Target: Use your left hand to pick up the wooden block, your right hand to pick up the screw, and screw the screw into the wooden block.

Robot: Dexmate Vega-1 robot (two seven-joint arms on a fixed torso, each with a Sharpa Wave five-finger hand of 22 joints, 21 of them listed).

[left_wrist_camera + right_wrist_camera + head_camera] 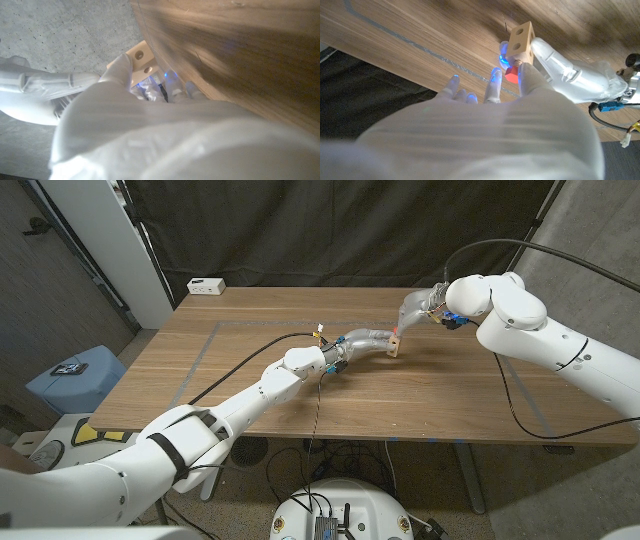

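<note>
Left hand [570, 72]: fingers grasping the wooden block [521, 39] above the desk [250, 370].
Right hand [485, 130]: fingers open by the red-headed screw [511, 75] at the block.

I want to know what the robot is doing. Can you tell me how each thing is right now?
wooden block: held up off the table by the left hand, holes showing.
screw: red head, next to the open right hand, tip at the block.
left hand: grips the block.
right hand: open by the screw at the block.
white box: lying at the table's far edge.
</note>
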